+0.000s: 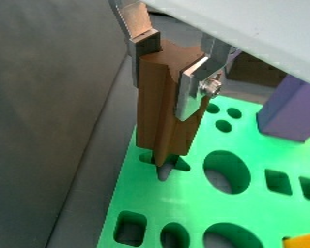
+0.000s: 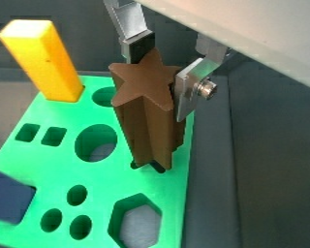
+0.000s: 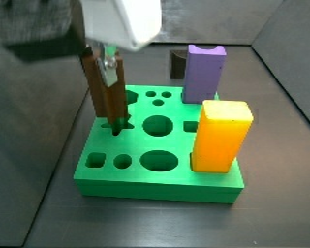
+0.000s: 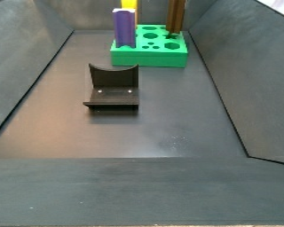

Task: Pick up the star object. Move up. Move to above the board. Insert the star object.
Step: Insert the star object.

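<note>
One board (image 3: pixel 165 179), green, sits at the floor's far end, fixture (image 4: pixel 111 87) well apart on open floor. Purple block (image 3: pixel 203 73) and orange block (image 3: pixel 220 136) stand in board holes. Gripper (image 2: pixel 165 70) is clenched on the star object (image 2: pixel 147 111) (upright, lower end just above the star hole near the board's edge, beside the wall).

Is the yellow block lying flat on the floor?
No, the orange-yellow block stands upright in the green board, while the pincer holds the star object.
</note>
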{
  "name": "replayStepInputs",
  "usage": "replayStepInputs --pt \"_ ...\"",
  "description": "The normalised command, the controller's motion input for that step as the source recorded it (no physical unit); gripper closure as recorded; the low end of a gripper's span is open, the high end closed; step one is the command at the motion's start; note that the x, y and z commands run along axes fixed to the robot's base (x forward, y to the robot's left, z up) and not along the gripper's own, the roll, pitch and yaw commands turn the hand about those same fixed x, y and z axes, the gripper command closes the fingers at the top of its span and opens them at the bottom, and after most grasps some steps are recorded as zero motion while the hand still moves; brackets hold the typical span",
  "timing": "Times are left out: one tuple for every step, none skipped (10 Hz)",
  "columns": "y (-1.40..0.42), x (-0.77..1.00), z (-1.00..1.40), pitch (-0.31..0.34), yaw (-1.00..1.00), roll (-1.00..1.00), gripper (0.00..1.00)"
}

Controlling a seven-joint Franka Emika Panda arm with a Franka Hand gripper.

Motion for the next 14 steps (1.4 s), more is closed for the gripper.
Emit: replayStepInputs --pt "0.00 0.00 -0.16 0.000 0.00 0.00 1.00" --pt "0.00 0.09 -0.52 -0.069 -0.05 0.10 1.00" --pt "-0.06 0.07 -0.58 -0.106 -0.07 0.14 1.00" --pt "-0.03 0.03 -0.44 -0.130 -0.07 0.06 1.00" --pt "-0.01 0.10 -0.37 -0.133 -0.09 0.01 1.00" --pt "-0.01 0.23 -0.34 -0.121 -0.14 0.01 1.00" --pt "0.00 0.29 -0.28 -0.106 -0.15 0.00 1.00" --pt "0.00 0.26 -0.09 -0.034 -0.12 -0.02 1.00" --pt "0.00 0.09 -0.04 -0.017 -0.11 0.00 1.00" --pt "-0.01 0.00 -0.39 -0.079 -0.10 0.03 1.00" --pt "-0.05 -0.38 -0.58 -0.107 -0.17 0.10 1.00" --pt "-0.06 -0.57 -0.50 -0.073 -0.10 0.07 1.00" --pt "-0.02 0.00 -0.05 0.000 0.00 0.00 1.00" --pt "-0.04 -0.01 -0.17 0.000 0.00 0.02 1.00"
